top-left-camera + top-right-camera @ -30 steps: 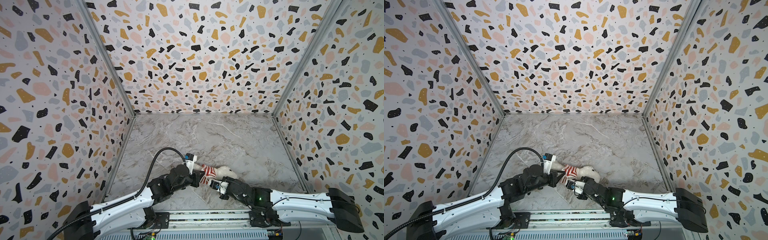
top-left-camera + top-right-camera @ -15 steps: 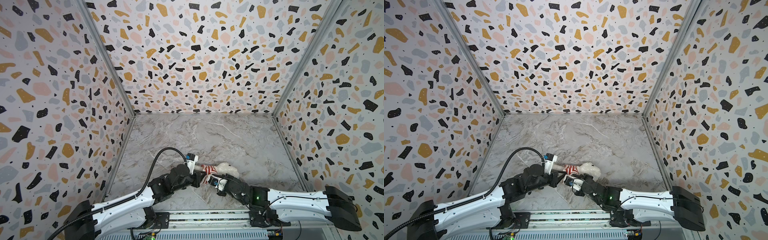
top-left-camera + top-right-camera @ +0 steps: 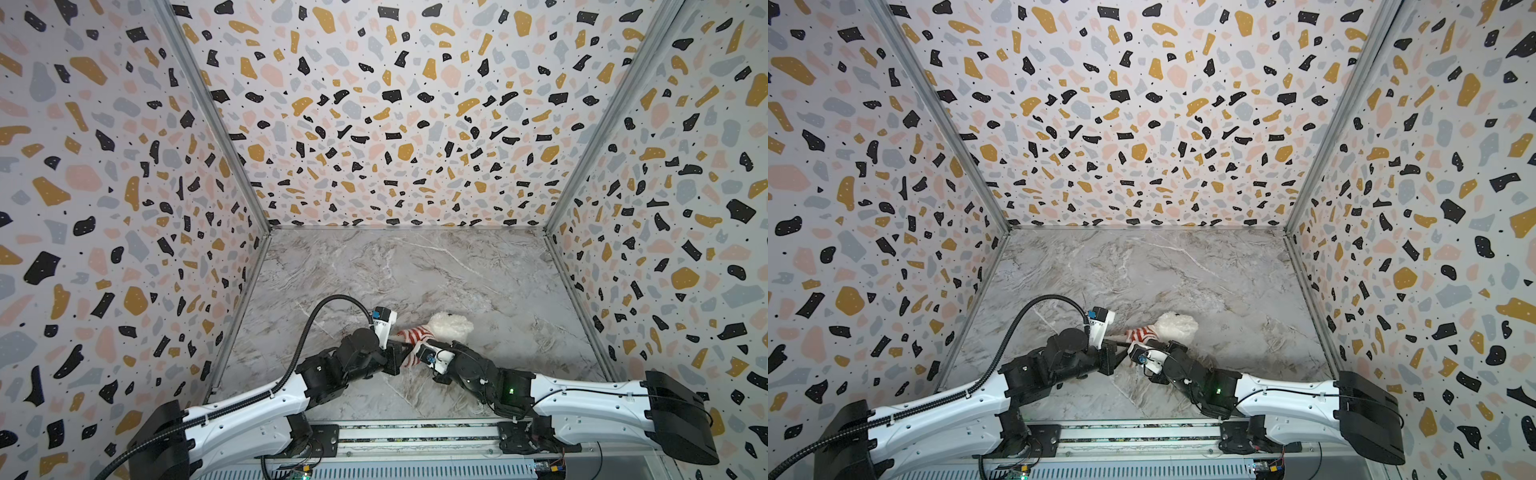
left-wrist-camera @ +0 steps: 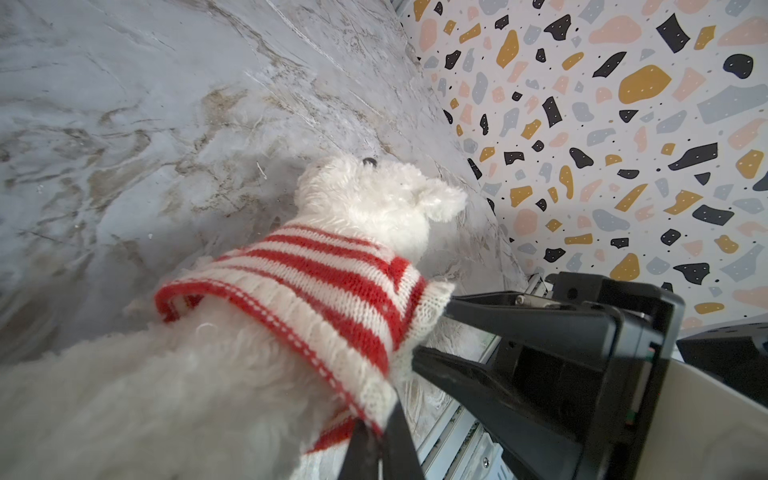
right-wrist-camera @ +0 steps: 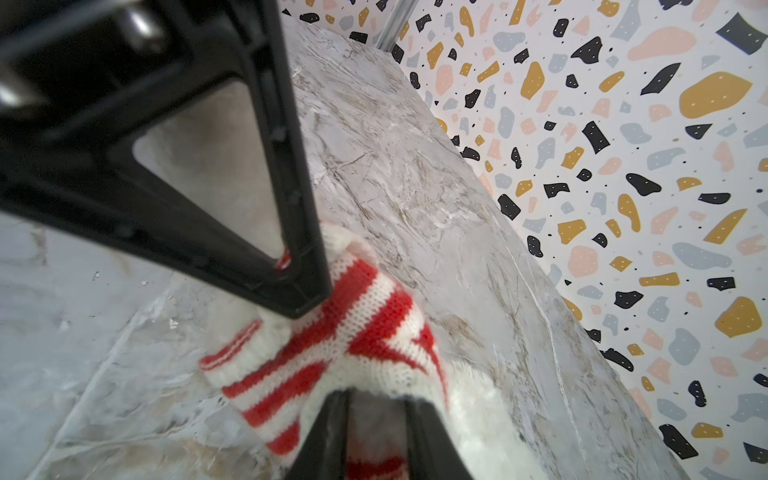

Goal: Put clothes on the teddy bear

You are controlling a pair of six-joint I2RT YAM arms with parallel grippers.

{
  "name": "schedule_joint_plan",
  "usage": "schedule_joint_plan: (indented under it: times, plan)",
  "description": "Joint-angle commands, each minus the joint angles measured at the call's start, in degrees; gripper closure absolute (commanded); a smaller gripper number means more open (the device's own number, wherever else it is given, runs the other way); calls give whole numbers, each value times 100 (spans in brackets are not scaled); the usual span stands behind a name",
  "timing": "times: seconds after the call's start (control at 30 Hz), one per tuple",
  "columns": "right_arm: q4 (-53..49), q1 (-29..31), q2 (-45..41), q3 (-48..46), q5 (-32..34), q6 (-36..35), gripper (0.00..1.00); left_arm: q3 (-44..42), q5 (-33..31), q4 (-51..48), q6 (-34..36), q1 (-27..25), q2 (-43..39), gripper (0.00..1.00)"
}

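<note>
The teddy bear (image 3: 451, 325) (image 3: 1177, 326) lies on the marble floor near the front, its white head toward the right. A red-and-white striped top (image 3: 415, 334) (image 4: 332, 282) covers its upper body. My left gripper (image 3: 400, 358) (image 4: 376, 432) is shut on the hem of that top. From the other side, my right gripper (image 3: 412, 351) (image 5: 376, 399) meets the same knit. Its jaws stand apart, and the fabric (image 5: 365, 332) is stretched over their tips. In the left wrist view the bear's ear (image 4: 440, 201) and black nose show.
The marble floor (image 3: 415, 270) is walled on three sides by terrazzo-patterned panels (image 3: 395, 124). Along the front edge runs a metal rail (image 3: 415, 432) carrying both arm bases. A black cable (image 3: 324, 311) loops above the left arm.
The right gripper's jaws have spread apart inside the knit. The bear's head has shifted a little toward the back wall. The left gripper keeps its hold.
</note>
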Motion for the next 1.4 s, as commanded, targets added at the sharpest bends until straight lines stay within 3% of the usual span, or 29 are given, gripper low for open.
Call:
schedule_joint_plan:
  times: [0.0,0.57,0.97,1.17,1.37]
  plan:
    - [183,-130,61,47,-84,-173,74,-30,82,271,48,-8,-23,100]
    - [540,-455,563,100,-936,-1353,77,-195,-80,134,-4,-11,-194,100]
    - [711,-645,794,178,-921,-1696,97,-195,-110,11,-22,-7,-298,100]
    - [425,-445,289,61,-758,-1576,100,-176,-356,-306,-17,100,-574,100]
    - [-73,159,-296,-54,-367,-1345,100,-160,-373,-612,81,428,-785,100]
